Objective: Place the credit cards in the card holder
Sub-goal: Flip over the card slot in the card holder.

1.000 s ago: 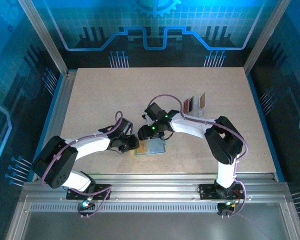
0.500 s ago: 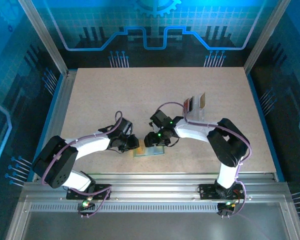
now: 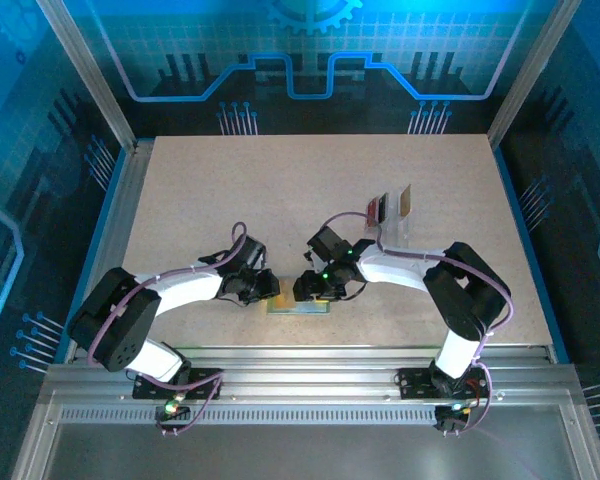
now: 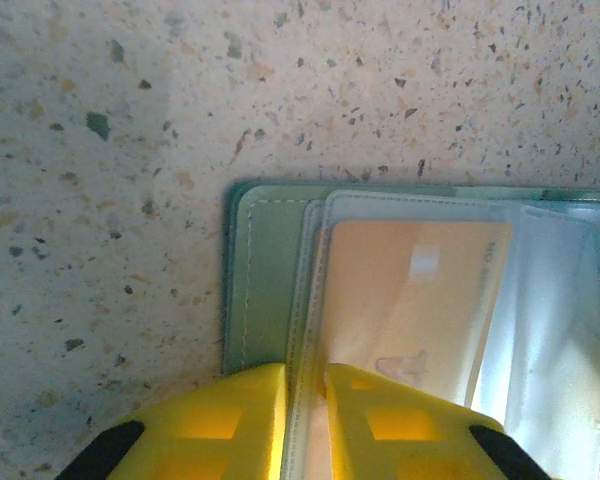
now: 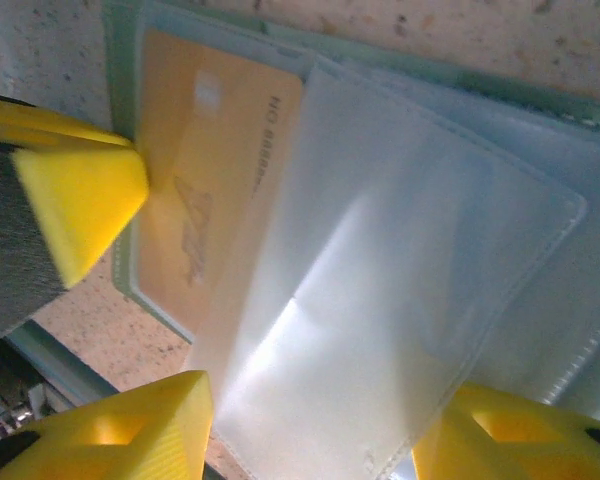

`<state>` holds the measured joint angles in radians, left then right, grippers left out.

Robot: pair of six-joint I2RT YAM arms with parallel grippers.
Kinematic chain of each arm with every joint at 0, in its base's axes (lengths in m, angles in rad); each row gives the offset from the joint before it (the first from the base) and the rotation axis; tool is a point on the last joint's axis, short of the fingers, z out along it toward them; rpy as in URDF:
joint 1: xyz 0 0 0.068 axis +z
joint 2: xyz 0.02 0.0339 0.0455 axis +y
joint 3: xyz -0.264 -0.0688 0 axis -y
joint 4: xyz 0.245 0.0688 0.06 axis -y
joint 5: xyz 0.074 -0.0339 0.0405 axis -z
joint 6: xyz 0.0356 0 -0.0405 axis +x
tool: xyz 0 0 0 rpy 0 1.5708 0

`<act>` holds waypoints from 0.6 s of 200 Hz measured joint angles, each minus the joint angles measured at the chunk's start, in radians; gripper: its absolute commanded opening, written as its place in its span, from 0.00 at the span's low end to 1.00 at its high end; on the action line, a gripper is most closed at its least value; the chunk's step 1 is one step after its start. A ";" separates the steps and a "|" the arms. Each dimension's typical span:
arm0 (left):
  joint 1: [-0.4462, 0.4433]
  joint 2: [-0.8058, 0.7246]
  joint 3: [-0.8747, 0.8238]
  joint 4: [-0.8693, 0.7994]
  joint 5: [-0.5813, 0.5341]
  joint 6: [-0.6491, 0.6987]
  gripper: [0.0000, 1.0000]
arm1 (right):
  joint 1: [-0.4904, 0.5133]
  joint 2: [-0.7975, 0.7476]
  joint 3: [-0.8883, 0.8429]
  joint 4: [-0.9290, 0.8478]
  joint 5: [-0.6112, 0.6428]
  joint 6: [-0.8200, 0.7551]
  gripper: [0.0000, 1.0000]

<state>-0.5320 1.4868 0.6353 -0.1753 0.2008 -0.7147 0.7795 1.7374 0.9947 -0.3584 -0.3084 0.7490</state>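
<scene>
Card holder (image 3: 300, 304) pinned open on the worktop (image 3: 230, 190), one card in

My left tool (image 4: 305, 388) is almost closed, pinching the holder's near edge and lining. My right tool (image 5: 315, 412) on the holder's other side is spread wide, straddling a loose clear sleeve (image 5: 380, 260), and I see nothing gripped in it. I count one holder with one gold card (image 4: 410, 300) sitting slightly crooked in its pocket. Beyond the holder on the right arm's side are three more cards (image 3: 388, 207), red, dark and tan as best I can tell, standing on edge. My worry is that if the right tool snags that sleeve it could fold it. It might also tug the holder out of the left pinch, and the crooked gold card could then slide back out
</scene>
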 measured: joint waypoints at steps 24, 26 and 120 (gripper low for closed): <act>0.000 0.000 0.000 0.001 0.000 0.000 0.18 | -0.014 0.000 0.010 0.020 -0.015 0.003 0.51; 0.000 0.000 0.000 0.001 0.000 0.000 0.18 | -0.015 0.000 0.010 0.022 -0.015 0.003 0.51; 0.000 0.005 -0.003 0.017 0.006 0.007 0.18 | -0.030 -0.006 0.068 -0.050 0.062 -0.016 0.04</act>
<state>-0.5316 1.4918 0.6319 -0.1581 0.2070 -0.7078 0.7494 1.7317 1.0626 -0.4084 -0.2462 0.7330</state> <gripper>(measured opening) 0.181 0.080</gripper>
